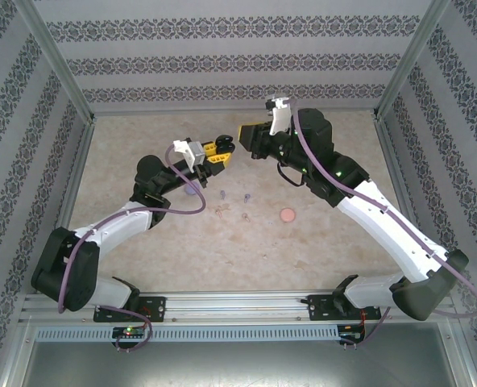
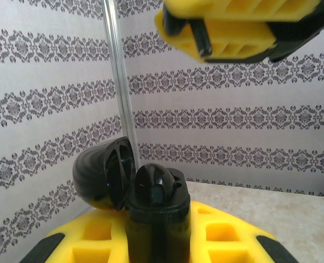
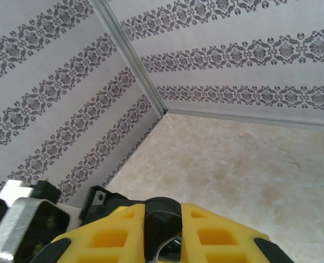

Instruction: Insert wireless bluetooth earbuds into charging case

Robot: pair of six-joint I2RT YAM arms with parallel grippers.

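My left gripper (image 1: 226,151) is shut on the black charging case (image 2: 156,219), held upright above the table. Its lid (image 2: 99,175) hangs open to the left, and one black earbud (image 2: 154,186) sits in the top of the case. My right gripper (image 1: 248,131) hovers just up and right of the case, its yellow fingers (image 2: 233,27) showing above it in the left wrist view. In the right wrist view the right gripper (image 3: 163,219) is partly open and holds nothing. Lilac earbuds (image 1: 222,193) and pink earbuds (image 1: 220,211) lie loose on the table.
A round pink case (image 1: 287,215) lies on the table right of the loose buds. A lilac case (image 1: 192,193) peeks out beside the left arm. Patterned walls and metal corner posts (image 3: 134,60) close in the table on three sides.
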